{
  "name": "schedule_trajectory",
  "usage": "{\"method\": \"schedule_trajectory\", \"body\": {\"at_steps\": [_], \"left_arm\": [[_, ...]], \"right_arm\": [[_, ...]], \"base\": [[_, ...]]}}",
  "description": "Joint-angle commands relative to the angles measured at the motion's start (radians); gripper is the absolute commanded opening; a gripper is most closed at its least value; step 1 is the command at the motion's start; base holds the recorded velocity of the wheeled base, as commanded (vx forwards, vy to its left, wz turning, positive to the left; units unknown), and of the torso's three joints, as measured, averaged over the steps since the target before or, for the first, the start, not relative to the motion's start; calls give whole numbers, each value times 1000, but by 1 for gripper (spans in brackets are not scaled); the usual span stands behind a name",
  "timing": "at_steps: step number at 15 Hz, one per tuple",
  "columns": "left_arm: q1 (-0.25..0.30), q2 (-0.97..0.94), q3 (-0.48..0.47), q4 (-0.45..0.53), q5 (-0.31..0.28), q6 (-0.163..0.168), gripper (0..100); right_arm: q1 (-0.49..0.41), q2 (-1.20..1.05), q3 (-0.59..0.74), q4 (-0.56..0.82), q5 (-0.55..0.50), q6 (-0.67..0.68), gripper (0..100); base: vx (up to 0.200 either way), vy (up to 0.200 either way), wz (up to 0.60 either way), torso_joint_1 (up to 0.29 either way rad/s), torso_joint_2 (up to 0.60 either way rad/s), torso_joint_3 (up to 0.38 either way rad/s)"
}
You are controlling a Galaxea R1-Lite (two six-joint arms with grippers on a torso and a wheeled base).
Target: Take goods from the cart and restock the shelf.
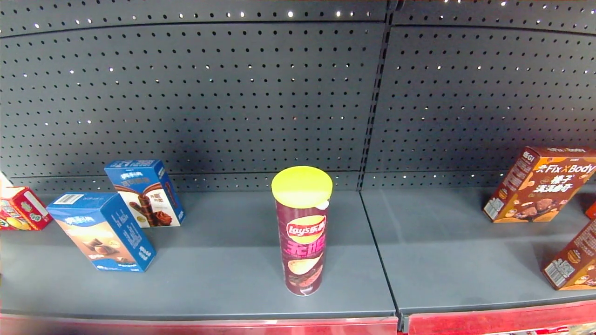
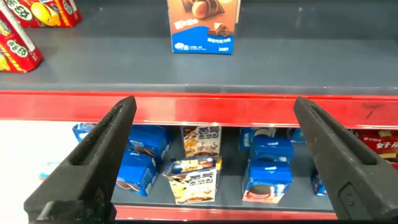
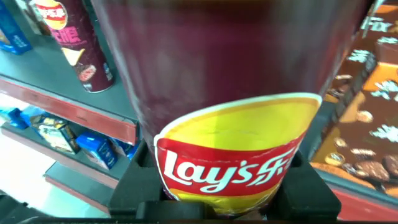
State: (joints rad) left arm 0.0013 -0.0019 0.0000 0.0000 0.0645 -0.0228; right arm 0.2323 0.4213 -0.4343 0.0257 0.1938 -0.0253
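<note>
My right gripper (image 3: 221,202) clamps a maroon, yellow-labelled crisp tube (image 3: 230,81) near the grey metal shelf (image 1: 223,270); best stood upright beside the yellow-lidded maroon tube (image 1: 302,232) there, not nudging it, while my left gripper (image 2: 214,155) hangs wide open

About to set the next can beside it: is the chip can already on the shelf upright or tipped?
Upright. The chip can stands on its base on the shelf, with its yellow lid on top.

Soft, even light covers the shelf (image 1: 223,260). A broad dim shadow lies on the pegboard (image 1: 195,116) left of centre; bright pinpoints shine through its holes. The shelf's front edge looks bowed.
</note>
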Motion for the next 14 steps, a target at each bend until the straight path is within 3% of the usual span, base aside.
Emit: {"method": "schedule_trajectory", "body": {"at_steps": [1,5,8,11,14], "left_arm": [[0,2,0,0,0,0,100],[0,2,0,0,0,0,100],[0,2,0,0,0,0,100],[0,2,0,0,0,0,100],[0,2,0,0,0,0,100]], "right_arm": [[25,99,-18,-70,6,-2,0],[70,248,-44,-202,6,1,0],[159,324,-14,-260,6,2,0],[199,522,-17,-483,4,31,0],[208,659,-32,-578,4,41,0]], "base": [[0,0,0,0,0,0],[0,0,0,0,0,0],[0,0,0,0,0,0],[0,0,0,0,0,0],[0,0,0,0,0,0]]}}
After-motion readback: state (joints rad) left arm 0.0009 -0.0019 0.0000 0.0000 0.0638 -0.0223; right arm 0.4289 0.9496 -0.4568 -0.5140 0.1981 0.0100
